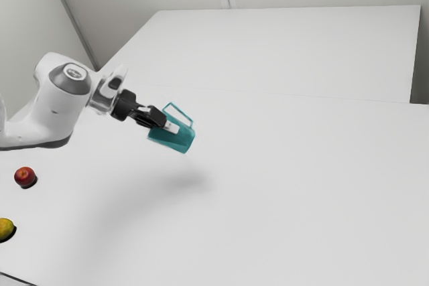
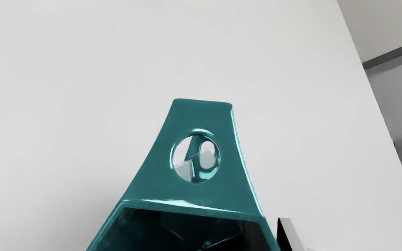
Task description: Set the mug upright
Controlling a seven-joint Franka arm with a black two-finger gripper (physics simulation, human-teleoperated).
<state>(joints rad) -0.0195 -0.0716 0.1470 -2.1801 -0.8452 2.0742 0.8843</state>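
The teal mug (image 1: 175,140) is up in the air over the white counter (image 1: 301,192), right at the end of the black gripper (image 1: 167,126). From where I stand it isn't upright: it hangs tilted, its body slanting down toward the exterior view's right, and its handle (image 1: 181,112) is on the upper side. A soft shadow (image 1: 191,182) lies on the counter below, apart from the mug.

The gripper has hold of the mug by its side, closed on it, with a pale fingertip against the teal body; exactly how wide the fingers stand I can't tell. In the wrist view the open mouth of the mug, with its shiny rim (image 2: 187,206), is close in front of the gripper, and one finger (image 2: 293,235) is just outside the wall.

The white arm (image 1: 59,108) reaches in from the exterior view's left. Below it on the counter sit a red apple (image 1: 25,177) and a yellow fruit (image 1: 5,228), both well apart from the mug.
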